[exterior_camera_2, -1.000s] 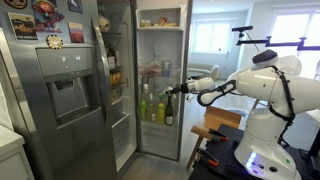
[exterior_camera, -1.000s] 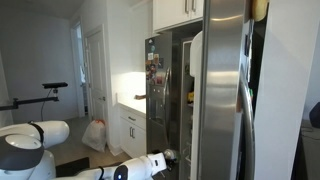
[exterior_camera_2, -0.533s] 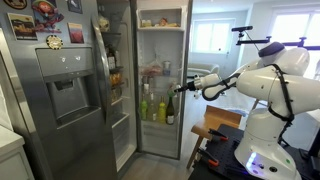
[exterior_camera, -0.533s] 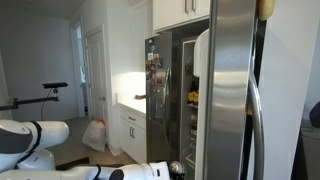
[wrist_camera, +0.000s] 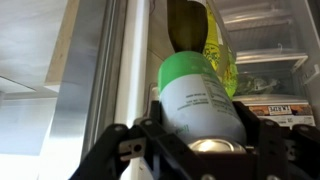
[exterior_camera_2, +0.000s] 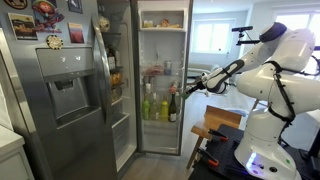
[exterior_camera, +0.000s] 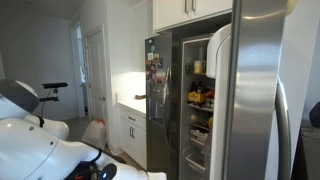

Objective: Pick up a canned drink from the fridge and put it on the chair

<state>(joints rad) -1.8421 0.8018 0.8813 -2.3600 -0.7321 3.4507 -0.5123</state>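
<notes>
In the wrist view my gripper [wrist_camera: 200,138] is shut on a canned drink [wrist_camera: 200,98], white with a green end, its fingers [wrist_camera: 140,140] pressed against both sides. Behind the can stand a dark bottle [wrist_camera: 185,25] and clear fridge shelves [wrist_camera: 272,45]. In an exterior view the stainless-steel fridge [exterior_camera_2: 70,90] stands open and my gripper [exterior_camera_2: 178,91] is at the outer edge of the open door, to the right of several bottles [exterior_camera_2: 155,105]. A wooden chair [exterior_camera_2: 216,124] stands below my arm. The fridge [exterior_camera: 255,90] also shows in an exterior view, where my gripper is hidden.
The open fridge door [exterior_camera_2: 112,80] with door shelves hangs beside the compartment. White cabinets and a counter [exterior_camera: 130,105] stand past the fridge. My white arm and base [exterior_camera_2: 265,100] fill the side next to the chair. A bag [exterior_camera: 95,135] lies on the floor.
My arm's elbow has risen while the gripper has moved horizontally with the can. In one exterior view the steel door has shifted aside, showing more of the fridge interior.
</notes>
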